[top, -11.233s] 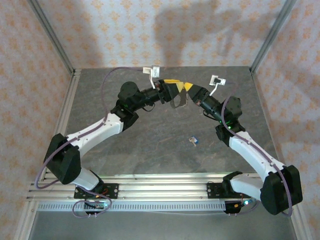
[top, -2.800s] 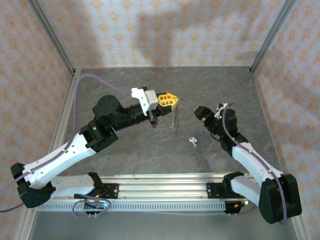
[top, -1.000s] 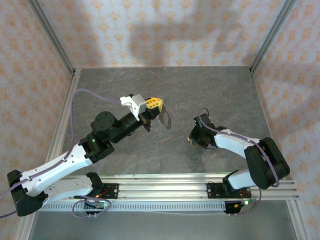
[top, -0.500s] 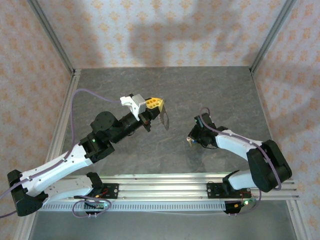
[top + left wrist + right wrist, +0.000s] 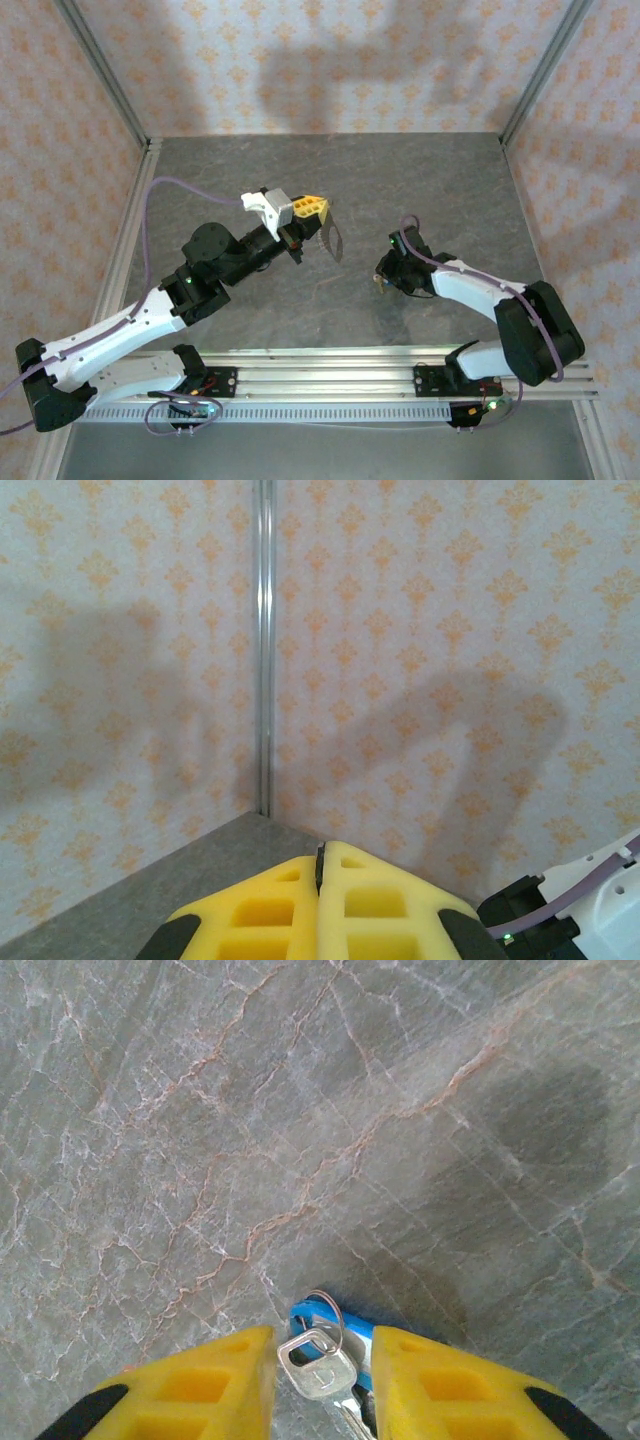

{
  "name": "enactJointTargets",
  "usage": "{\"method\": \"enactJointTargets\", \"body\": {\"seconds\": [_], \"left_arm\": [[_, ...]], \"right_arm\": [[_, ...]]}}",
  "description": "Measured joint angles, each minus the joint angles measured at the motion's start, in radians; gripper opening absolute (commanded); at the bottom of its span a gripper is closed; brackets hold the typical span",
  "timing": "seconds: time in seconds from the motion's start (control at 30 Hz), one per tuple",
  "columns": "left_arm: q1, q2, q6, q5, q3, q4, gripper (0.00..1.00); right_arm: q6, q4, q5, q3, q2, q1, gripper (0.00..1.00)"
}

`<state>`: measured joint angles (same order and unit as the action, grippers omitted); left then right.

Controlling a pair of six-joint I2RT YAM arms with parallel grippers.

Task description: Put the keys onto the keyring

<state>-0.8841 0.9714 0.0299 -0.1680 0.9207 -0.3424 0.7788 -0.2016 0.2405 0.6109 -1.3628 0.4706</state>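
Down on the stone-patterned table (image 5: 440,190), right of centre, my right gripper (image 5: 320,1385) is lowered with its yellow fingers (image 5: 200,1390) parted, one on each side of the key (image 5: 318,1365). Through the right wrist camera I see the key lying flat on the table between them: a pale metal head with a small square hole, a thin wire loop through it, and a bright blue part showing just behind and to the right. A sliver of table shows between the left finger and the metal head, so I read this tool as released, straddling the key rather than pinching it. On the blue side the finger is so close that I cannot tell whether it touches.

Over on the left, my left gripper (image 5: 318,208) is raised above the table, well apart from the key. Its yellow fingers (image 5: 270,910) are clenched edge to edge. From overhead, the keyring (image 5: 331,238) hangs as a thin loop from those fingertips, clear of the table, tilted toward the right arm. The left wrist camera looks past the closed fingers at the patterned wall (image 5: 450,630).
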Motion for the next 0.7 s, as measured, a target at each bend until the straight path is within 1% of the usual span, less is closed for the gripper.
{"method": "enactJointTargets", "body": {"seconds": [0.43,0.7], "left_arm": [[0.000,0.000,0.000,0.000,0.000,-0.007,0.00],[0.000,0.000,0.000,0.000,0.000,-0.007,0.00]], "right_arm": [[0.007,0.027,0.022,0.001,-0.049,0.000,0.21],[0.008,0.038,0.022,0.007,-0.056,0.001,0.20]]}}
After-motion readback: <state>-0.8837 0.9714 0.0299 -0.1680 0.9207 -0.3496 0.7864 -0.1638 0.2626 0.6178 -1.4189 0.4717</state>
